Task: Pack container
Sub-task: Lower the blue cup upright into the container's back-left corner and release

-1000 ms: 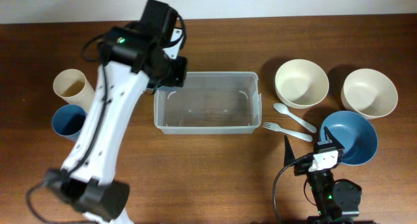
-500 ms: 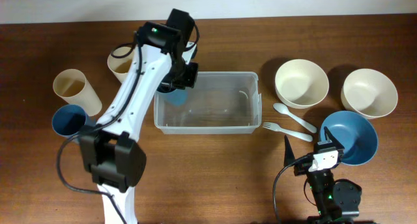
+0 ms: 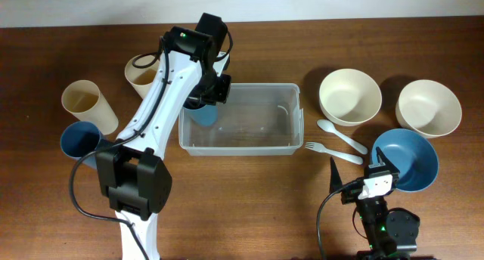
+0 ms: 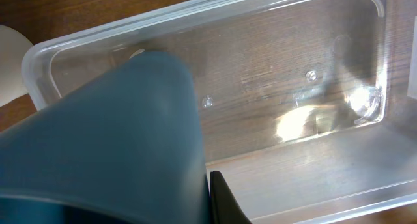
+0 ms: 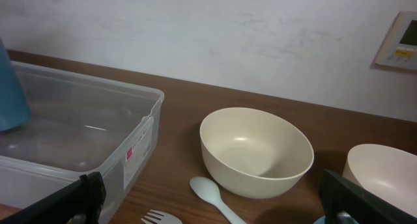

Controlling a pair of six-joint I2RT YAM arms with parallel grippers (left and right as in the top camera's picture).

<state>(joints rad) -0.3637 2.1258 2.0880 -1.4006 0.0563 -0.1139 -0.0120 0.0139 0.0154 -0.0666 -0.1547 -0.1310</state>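
Note:
The clear container (image 3: 249,122) lies in the middle of the table. My left gripper (image 3: 209,96) is shut on a blue cup (image 3: 203,113), which it holds at the container's left end. In the left wrist view the blue cup (image 4: 111,133) fills the lower left, with one dark fingertip (image 4: 225,201) pressed against its side and the container's floor (image 4: 293,87) beyond. I cannot tell whether the cup touches that floor. My right gripper (image 3: 357,174) stands open near the front edge, holding nothing. From its wrist the container (image 5: 98,139) is at the left.
Right of the container stand two cream bowls (image 3: 349,96) (image 3: 429,107) and a blue bowl (image 3: 408,160). A pale spoon (image 3: 340,135) and fork (image 3: 333,152) lie between them. At the left are two cream cups (image 3: 85,101) (image 3: 141,72) and another blue cup (image 3: 79,141).
The left arm has lowered the blue cup into the container's left end. It has hardly moved in the last half second. The right arm is still.

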